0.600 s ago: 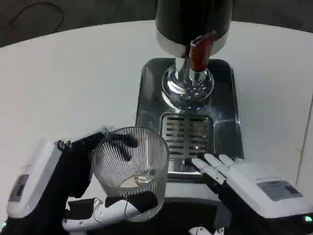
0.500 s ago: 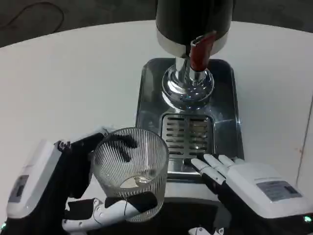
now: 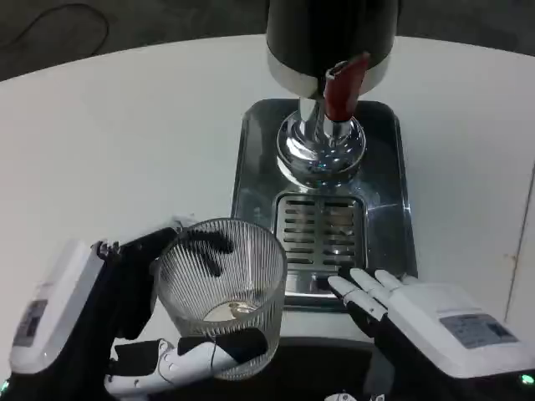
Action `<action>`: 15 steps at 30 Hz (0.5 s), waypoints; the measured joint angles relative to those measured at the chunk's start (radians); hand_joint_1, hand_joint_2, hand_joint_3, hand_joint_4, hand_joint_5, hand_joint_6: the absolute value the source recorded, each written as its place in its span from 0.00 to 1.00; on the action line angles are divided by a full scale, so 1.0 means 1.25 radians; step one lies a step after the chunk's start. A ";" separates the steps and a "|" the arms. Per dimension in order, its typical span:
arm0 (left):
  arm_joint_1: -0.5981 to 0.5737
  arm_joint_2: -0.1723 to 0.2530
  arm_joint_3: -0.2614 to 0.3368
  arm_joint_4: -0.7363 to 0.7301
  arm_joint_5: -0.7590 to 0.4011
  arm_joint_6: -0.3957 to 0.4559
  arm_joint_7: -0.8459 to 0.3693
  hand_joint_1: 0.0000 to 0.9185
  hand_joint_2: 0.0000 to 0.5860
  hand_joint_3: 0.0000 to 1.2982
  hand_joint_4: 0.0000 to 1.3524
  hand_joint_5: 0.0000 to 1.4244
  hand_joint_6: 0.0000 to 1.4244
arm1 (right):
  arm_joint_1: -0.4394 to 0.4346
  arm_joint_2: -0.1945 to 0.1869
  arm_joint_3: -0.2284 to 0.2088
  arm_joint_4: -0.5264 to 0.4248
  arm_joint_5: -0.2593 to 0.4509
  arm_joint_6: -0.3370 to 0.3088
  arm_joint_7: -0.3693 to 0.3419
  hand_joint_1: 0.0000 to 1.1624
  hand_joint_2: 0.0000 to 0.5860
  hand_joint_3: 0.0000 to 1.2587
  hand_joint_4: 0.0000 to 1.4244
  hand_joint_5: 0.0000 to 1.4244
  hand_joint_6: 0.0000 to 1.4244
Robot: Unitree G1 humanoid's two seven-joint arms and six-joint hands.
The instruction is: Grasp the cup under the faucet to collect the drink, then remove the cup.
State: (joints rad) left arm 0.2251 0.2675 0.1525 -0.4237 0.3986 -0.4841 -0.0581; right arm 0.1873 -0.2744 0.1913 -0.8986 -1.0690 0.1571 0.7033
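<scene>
A clear ribbed glass cup is held in the air at the near left, in front of the dispenser's metal tray. My left hand wraps around it, with fingers behind it and the thumb across its front low down. The dispenser's dark body rises at the top, with a red tap handle over the chrome spout. The slotted drip grate lies bare, to the right of the cup. My right hand hovers low at the near right, fingers stretched toward the tray's front edge, holding nothing.
The white round table spreads wide to the left and behind. A dark floor shows beyond its far edge.
My right hand has barely moved. The cup and left hand have stayed in place.
</scene>
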 measured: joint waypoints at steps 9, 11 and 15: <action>-0.007 0.000 0.000 0.001 0.000 0.000 0.000 0.53 0.44 0.79 0.92 1.00 1.00 | 0.009 0.002 -0.018 -0.010 0.000 0.000 0.000 0.31 0.64 0.05 0.00 0.00 0.00; -0.017 0.000 0.000 0.005 0.000 0.000 0.000 0.53 0.44 0.79 0.92 1.00 1.00 | 0.010 0.004 -0.022 -0.010 0.000 0.000 0.000 0.31 0.64 0.05 0.00 0.00 0.00; -0.046 0.000 0.000 0.026 0.002 0.000 0.007 0.53 0.44 0.79 0.92 1.00 1.00 | 0.015 0.007 -0.030 -0.013 0.000 0.000 0.000 0.31 0.64 0.05 0.00 0.00 0.00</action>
State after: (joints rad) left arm 0.1673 0.2674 0.1524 -0.3914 0.4008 -0.4838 -0.0495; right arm 0.2060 -0.2662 0.1536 -0.9144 -1.0688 0.1575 0.7033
